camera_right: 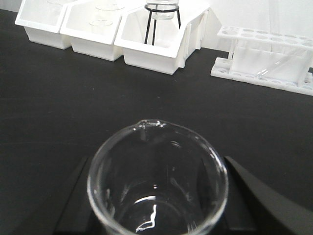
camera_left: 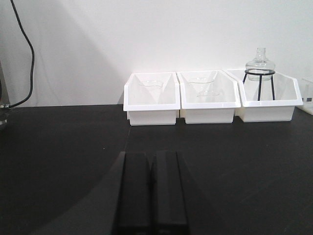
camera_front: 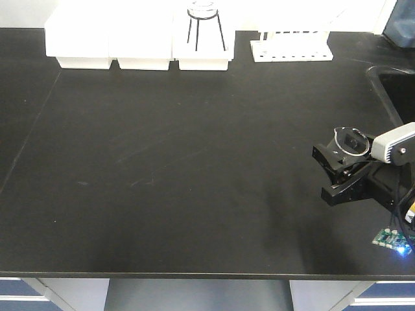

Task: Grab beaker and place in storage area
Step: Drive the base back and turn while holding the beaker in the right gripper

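The beaker [camera_right: 157, 147], clear glass with a pouring lip at its far rim, stands upright between my right gripper's [camera_right: 157, 196] two black fingers, which press on its sides. In the front view the beaker [camera_front: 350, 144] and right gripper [camera_front: 332, 172] are at the benchtop's right side, short of the sink. My left gripper [camera_left: 152, 159] is shut with nothing in it, low over the black bench and facing the white bins; it does not show in the front view. The storage area is partly in view below the bench.
Three white bins [camera_front: 139, 40] line the back edge. The right one holds a flask on a black wire tripod [camera_front: 205, 26]. A white test-tube rack [camera_front: 292, 46] stands beside them. A sink [camera_front: 397, 91] sits at the right edge. A seam [camera_front: 32, 136] crosses the benchtop at left.
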{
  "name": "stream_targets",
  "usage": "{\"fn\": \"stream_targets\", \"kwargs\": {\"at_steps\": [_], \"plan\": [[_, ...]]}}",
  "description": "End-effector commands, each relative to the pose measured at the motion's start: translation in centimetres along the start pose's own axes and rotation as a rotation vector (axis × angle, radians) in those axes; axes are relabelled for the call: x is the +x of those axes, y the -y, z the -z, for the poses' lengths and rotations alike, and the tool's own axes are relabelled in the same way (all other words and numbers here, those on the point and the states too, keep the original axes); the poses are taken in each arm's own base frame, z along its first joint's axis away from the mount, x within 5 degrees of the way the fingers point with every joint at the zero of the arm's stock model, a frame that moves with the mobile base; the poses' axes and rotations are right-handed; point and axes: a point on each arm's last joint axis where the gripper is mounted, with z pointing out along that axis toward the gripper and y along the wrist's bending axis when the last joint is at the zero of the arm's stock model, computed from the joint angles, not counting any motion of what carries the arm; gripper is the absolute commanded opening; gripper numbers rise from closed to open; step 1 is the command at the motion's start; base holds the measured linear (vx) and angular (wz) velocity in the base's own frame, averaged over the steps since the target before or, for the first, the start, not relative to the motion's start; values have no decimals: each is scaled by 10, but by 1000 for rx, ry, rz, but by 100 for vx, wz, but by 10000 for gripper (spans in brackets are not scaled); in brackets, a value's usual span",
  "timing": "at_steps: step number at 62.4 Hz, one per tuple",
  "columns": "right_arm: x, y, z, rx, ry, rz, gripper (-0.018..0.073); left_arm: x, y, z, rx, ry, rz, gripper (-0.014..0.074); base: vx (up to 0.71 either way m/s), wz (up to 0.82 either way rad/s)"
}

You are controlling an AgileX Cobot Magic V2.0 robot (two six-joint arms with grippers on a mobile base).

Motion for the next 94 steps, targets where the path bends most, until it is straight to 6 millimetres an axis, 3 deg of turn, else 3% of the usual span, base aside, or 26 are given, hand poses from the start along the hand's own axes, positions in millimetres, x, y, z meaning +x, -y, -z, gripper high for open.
{"fn": "stream_targets", "kwargs": {"at_steps": [1, 94], "plan": [[-16, 0, 1, -13, 105, 5, 74, -16, 1, 3, 10, 121, 10, -6, 0, 0], [-16, 0, 1, -13, 105, 5, 74, -16, 1, 3, 10, 121, 9, -6, -4, 3]]}}
